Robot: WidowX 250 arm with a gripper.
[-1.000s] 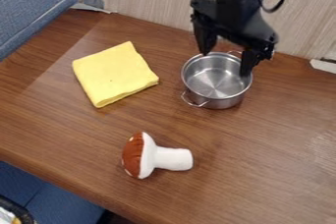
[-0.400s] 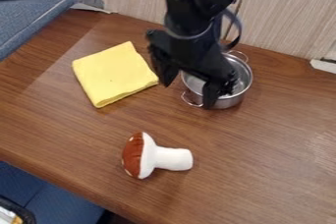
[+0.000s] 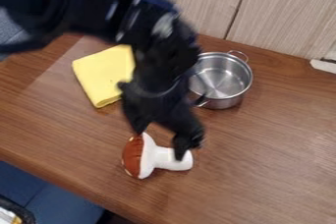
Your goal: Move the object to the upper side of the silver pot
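"Over the toy mushroom point(image 3: 154, 158), how does the gripper point(image 3: 159, 144) stand?"

"Wide open, its two fingers well parted and pointing down, one tip near the red cap, the other in front of the white stem."

"Does it have hold of anything?"

"No, nothing is pinched between them. Whether a tip touches the stem, I can't tell."

"And the mushroom itself?"

"Lying on its side on the wooden table point(image 3: 269, 144), cap toward the view's left, stem toward the right. The silver pot point(image 3: 226, 101) sits beyond it, apart, with the yellow cloth point(image 3: 100, 78) partly behind the arm."
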